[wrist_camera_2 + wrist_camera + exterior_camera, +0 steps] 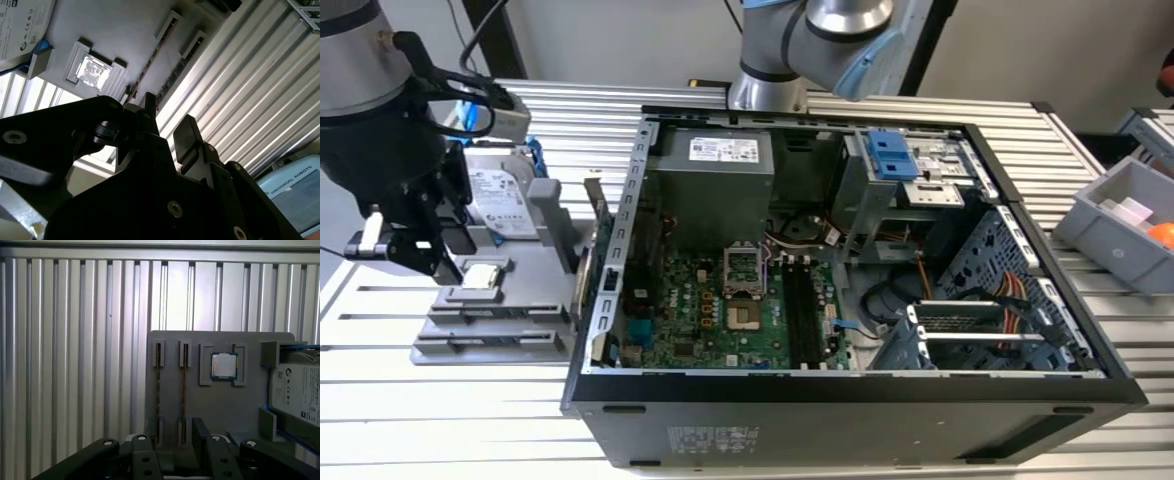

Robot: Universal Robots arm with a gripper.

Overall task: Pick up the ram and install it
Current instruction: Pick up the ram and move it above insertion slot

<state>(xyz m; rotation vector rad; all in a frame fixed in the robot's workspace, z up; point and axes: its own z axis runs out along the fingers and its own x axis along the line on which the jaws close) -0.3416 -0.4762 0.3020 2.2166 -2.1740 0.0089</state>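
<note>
Ram (183, 390) stands edge-up in the grey holder (220, 410), not yet lifted; end effector (172, 432) hovers above the holder, released and empty.

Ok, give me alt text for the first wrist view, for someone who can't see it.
The gripper, fingers open, hangs over a gray parts tray on a ribbed metal table, close to two ram sticks standing on edge in narrow slots. Beside the slots the tray holds a square silver chip and a labelled hard drive in a blue frame.
</note>
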